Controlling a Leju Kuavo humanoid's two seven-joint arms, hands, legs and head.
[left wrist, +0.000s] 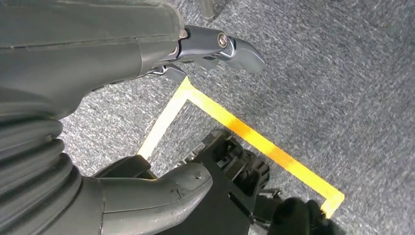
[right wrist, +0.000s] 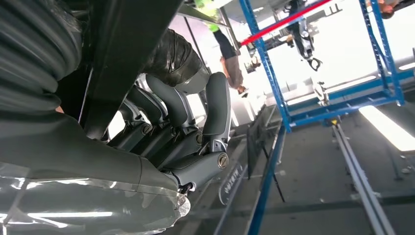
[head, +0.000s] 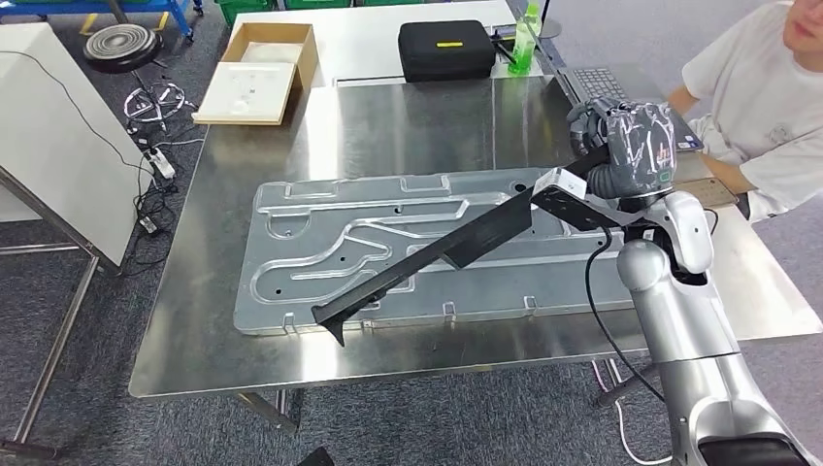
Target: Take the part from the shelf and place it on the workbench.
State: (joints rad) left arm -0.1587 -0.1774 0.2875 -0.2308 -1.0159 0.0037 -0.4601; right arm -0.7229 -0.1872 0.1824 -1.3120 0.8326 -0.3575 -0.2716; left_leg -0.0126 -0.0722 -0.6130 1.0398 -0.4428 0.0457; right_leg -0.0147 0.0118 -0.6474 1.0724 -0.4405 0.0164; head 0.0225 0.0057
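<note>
Now my right hand [head: 621, 141] is raised above the far right part of the desk [head: 320, 126], and its fingers [right wrist: 215, 105] are curled tightly around one end of the part [head: 427, 260]. This part is a long black angled bar. It reaches from my hand diagonally toward the near left, tilted, with its free end low over the near edge of the big metal plate [head: 291, 252]. I cannot tell if that free end touches the plate or only hangs just above it. The plate lies flat on the steel desk and has pressed grooves in it.

From the right wrist camera, I see the dark bar passing through my palm, with the fingers wrapped over it.

My left hand [left wrist: 161, 112] hangs down over the grey floor [left wrist: 342, 88], near a yellow tape line [left wrist: 254, 139]. Its thumb [left wrist: 161, 196] and fingers are apart, and nothing is in it.

At the far side of the desk stand a black case [head: 444, 49], a green bottle [head: 525, 41] and an open cardboard box [head: 260, 73]. A person [head: 757, 107] in a white shirt sits beside the desk, at my right.
</note>
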